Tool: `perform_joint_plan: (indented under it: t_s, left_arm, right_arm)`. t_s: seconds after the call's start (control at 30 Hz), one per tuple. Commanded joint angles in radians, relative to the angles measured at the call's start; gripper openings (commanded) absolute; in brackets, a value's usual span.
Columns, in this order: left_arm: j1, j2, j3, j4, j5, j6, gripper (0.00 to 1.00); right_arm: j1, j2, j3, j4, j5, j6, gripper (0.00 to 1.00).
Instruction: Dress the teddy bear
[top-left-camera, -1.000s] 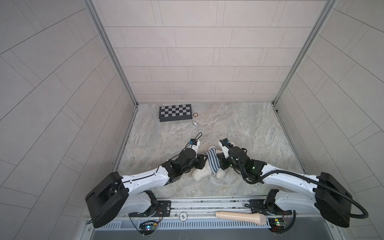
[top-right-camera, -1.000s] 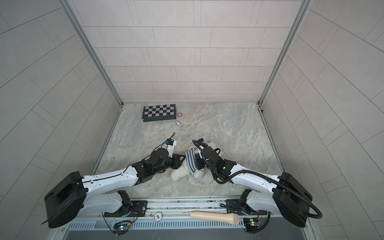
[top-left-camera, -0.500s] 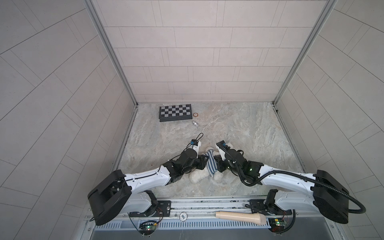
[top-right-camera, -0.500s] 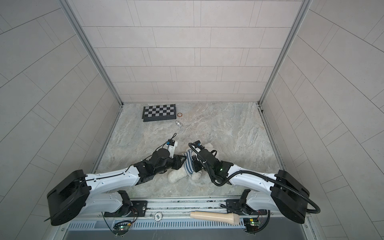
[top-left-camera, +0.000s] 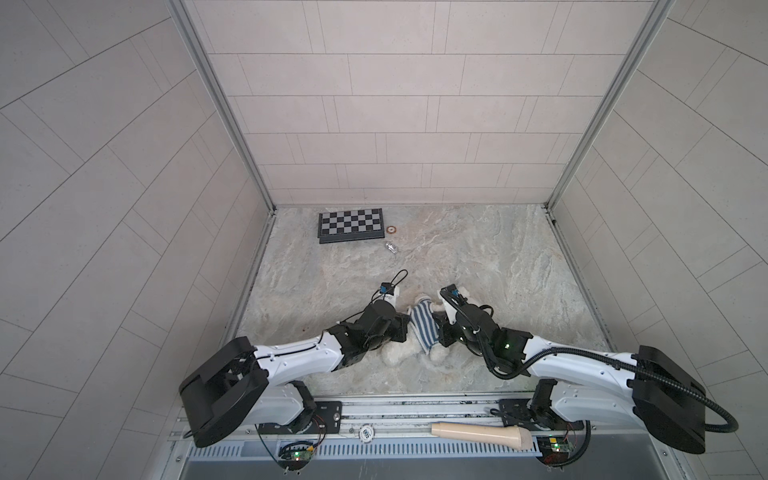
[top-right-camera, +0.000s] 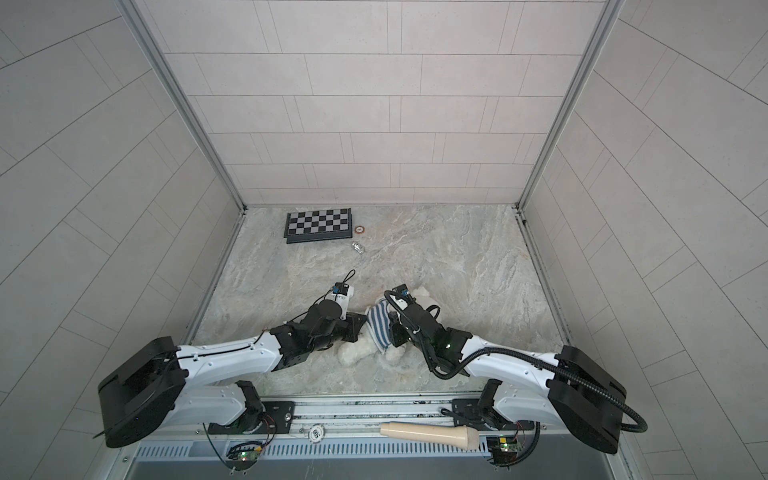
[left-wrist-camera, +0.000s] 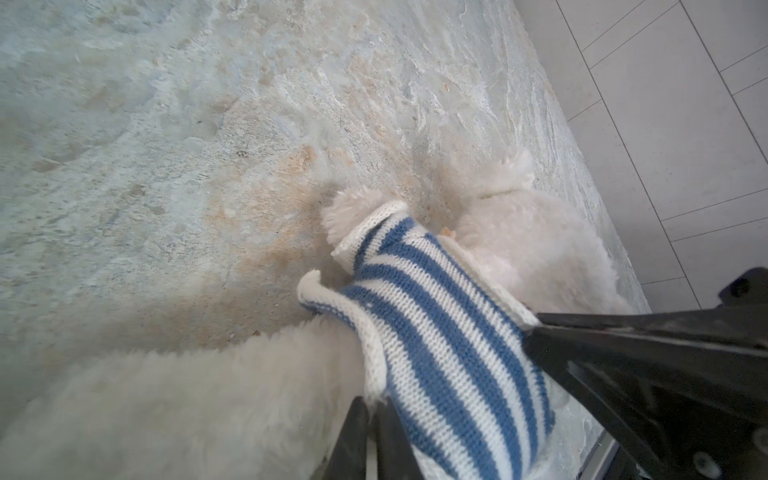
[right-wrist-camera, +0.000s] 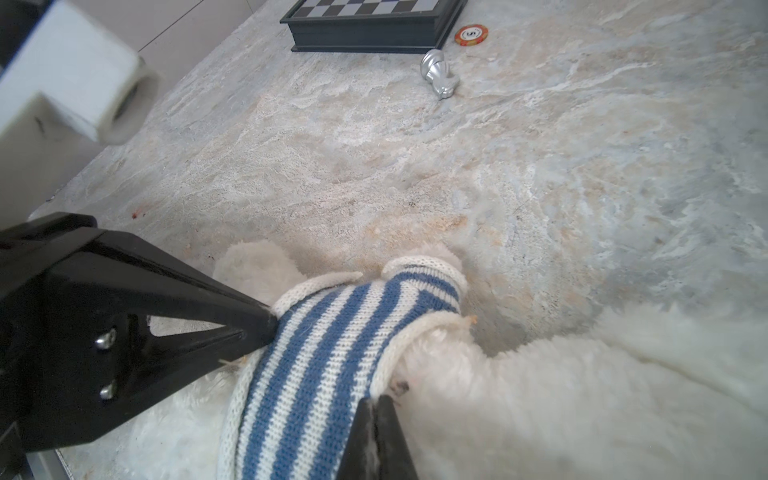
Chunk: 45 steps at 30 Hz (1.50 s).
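Narrowed since a second ago, my left gripper (left-wrist-camera: 371, 409) pinches the striped sweater (left-wrist-camera: 436, 332) hem; right gripper (right-wrist-camera: 375, 403) jaws clamp its other edge. Between both jaws lies the teddy bear (left-wrist-camera: 166, 407), fluffy white. Beyond them, a chip (right-wrist-camera: 471, 34) reads 5.

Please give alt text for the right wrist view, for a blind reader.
The right gripper and the left gripper pinch opposite edges of a blue-and-white striped sweater on a white teddy bear lying on a marble table. Farther off lie a chessboard, a silver chess knight and an orange poker chip.
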Motion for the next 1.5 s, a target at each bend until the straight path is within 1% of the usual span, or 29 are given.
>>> perform_joint_plan:
  t_s: [0.0, 0.23, 0.6, 0.9, 1.0, 1.13, 1.17, 1.23, 1.3, 1.4, 1.47]
  left_arm:
    - [-0.004, -0.007, -0.016, -0.025, -0.028, 0.009, 0.09]
    - [-0.003, -0.032, -0.032, -0.020, -0.042, 0.021, 0.07]
    - [-0.003, -0.064, -0.046, -0.009, -0.036, 0.047, 0.04]
    - [-0.008, -0.097, -0.029, -0.008, -0.011, 0.078, 0.02]
    - [-0.024, -0.101, -0.007, -0.016, 0.010, 0.095, 0.07]
    - [-0.049, -0.132, 0.010, -0.056, -0.011, 0.113, 0.30]
    - [-0.052, -0.146, 0.011, -0.070, -0.017, 0.118, 0.33]
    - [-0.056, -0.168, 0.011, -0.093, -0.021, 0.127, 0.35]
    - [-0.067, -0.184, 0.018, -0.104, -0.015, 0.134, 0.34]
    - [-0.104, -0.177, 0.054, -0.102, -0.004, 0.127, 0.30]
    - [-0.131, -0.148, 0.081, -0.070, 0.009, 0.109, 0.25]
  right_arm:
    - [-0.008, -0.030, -0.021, 0.007, 0.047, 0.019, 0.00]
    - [-0.027, -0.021, -0.025, -0.001, 0.045, 0.025, 0.00]
    - [-0.026, -0.006, -0.026, -0.015, 0.062, 0.034, 0.00]
    - [-0.027, -0.048, -0.043, -0.034, 0.072, 0.029, 0.00]
    - [-0.026, -0.054, -0.051, -0.020, 0.065, 0.028, 0.00]
    - [-0.026, -0.060, -0.052, -0.014, 0.063, 0.026, 0.00]
    - [-0.026, -0.062, -0.054, -0.013, 0.064, 0.027, 0.00]
    - [-0.026, -0.067, -0.055, -0.009, 0.062, 0.026, 0.00]
    - [-0.027, -0.074, -0.061, 0.000, 0.059, 0.022, 0.00]
    - [-0.027, -0.087, -0.076, 0.023, 0.058, 0.022, 0.00]
    - [-0.026, -0.094, -0.082, 0.029, 0.057, 0.020, 0.00]
